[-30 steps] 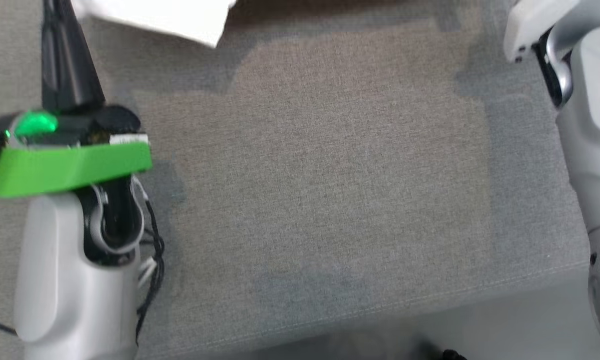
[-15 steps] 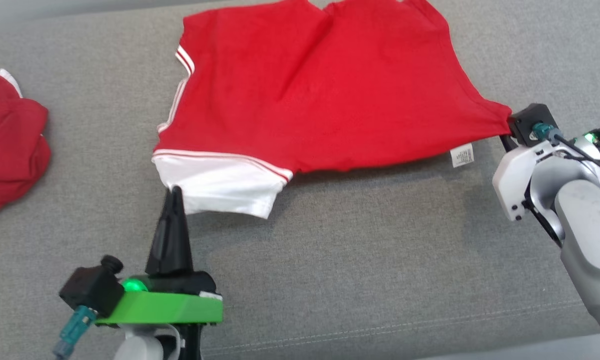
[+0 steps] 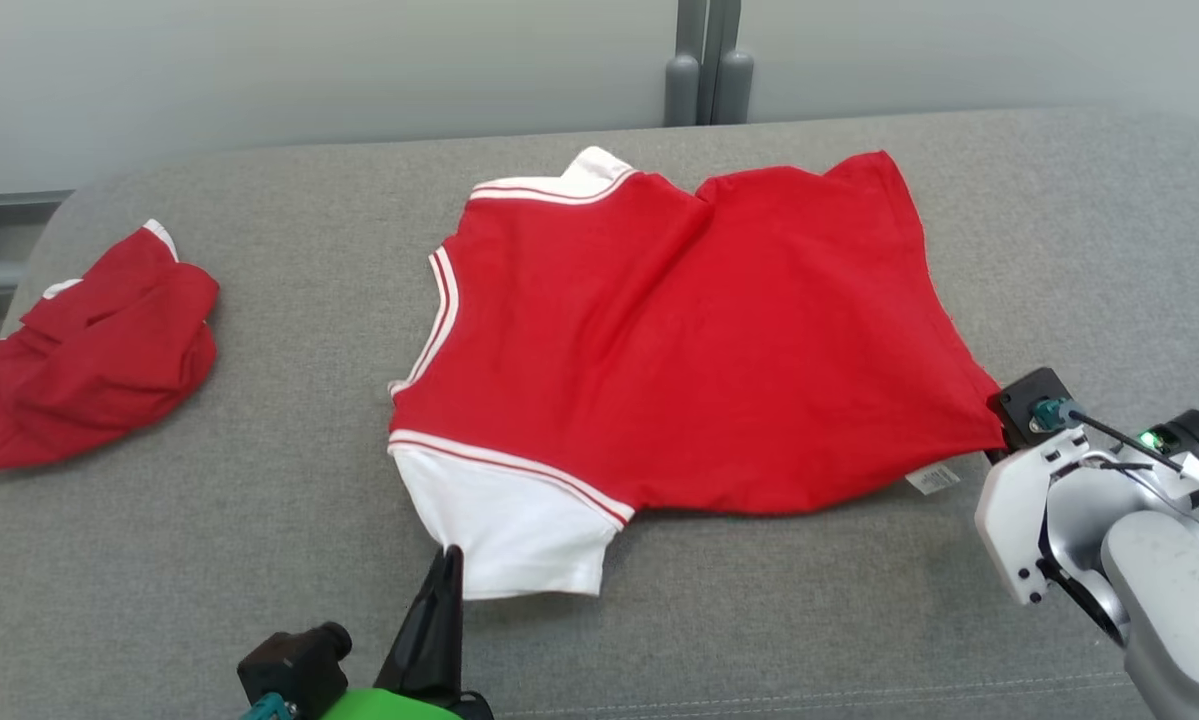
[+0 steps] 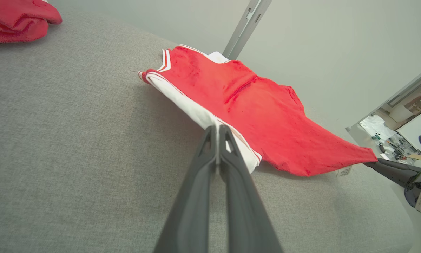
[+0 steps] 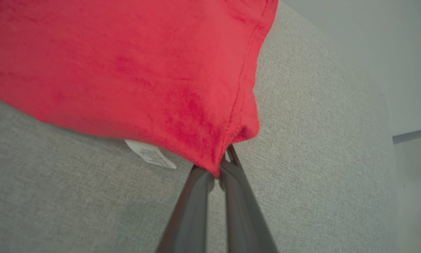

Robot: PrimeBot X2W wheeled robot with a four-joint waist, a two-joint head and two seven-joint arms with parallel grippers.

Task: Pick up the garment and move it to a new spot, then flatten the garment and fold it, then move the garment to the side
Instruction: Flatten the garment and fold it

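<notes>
Head view has tilted up — garment (image 3: 679, 340) spread mid-way on the cushion (image 3: 759, 640), left gripper (image 4: 217, 131) clamped on its white sleeve (image 3: 504, 530), right gripper (image 5: 220, 168) on the right hem corner (image 5: 228, 140) — flattening; next, pull apart, lay taut.

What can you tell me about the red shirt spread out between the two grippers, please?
The red shirt is a soft knit tee with white sleeves edged in red-and-white stripes and a small white label at the hem. It lies mostly flat, slightly creased, on the grey cushion. The left gripper pinches the near sleeve; the right gripper pinches a hem corner.
</notes>
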